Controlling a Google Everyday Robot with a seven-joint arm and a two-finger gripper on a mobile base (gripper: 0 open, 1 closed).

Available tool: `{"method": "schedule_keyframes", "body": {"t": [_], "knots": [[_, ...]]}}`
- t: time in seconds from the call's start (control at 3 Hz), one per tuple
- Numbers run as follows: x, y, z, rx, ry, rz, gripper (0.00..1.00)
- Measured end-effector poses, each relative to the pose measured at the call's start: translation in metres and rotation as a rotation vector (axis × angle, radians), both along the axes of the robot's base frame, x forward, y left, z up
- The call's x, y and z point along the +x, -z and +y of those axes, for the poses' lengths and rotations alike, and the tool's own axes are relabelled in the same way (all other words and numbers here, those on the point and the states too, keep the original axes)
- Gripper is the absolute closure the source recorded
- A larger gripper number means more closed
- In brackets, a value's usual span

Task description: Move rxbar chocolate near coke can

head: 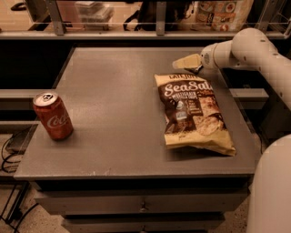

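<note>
The coke can (52, 115), red with white script and a silver top, stands upright near the table's left front corner. My gripper (186, 62) hangs low over the table at the back right, just beyond the top edge of the large brown-and-yellow Sea Salt chip bag (194, 112). The rxbar chocolate is not in view; a small dark patch under the gripper cannot be made out. The can is far to the left of the gripper.
The grey table (118, 91) has drawers under its front edge. My pale arm (248, 48) reaches in from the right. A railing and a shelf with packages (225, 13) run behind the table. Cables lie on the floor at the left.
</note>
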State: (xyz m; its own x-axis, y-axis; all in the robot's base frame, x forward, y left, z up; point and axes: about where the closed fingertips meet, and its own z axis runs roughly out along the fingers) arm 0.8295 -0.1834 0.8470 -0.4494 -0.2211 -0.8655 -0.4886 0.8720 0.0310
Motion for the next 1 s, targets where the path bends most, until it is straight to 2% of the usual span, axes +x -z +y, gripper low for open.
{"method": "schedule_keyframes", "body": {"t": [0.33,0.67,1.0], "knots": [[0.0034,0.0099,-0.0032,-0.003,0.022,0.018,0.0],[0.0035,0.0142,0.0003,-0.021,0.034,0.038,0.14],[0.0019,0.0156,0.0056,-0.039,0.039,0.054,0.38]]}}
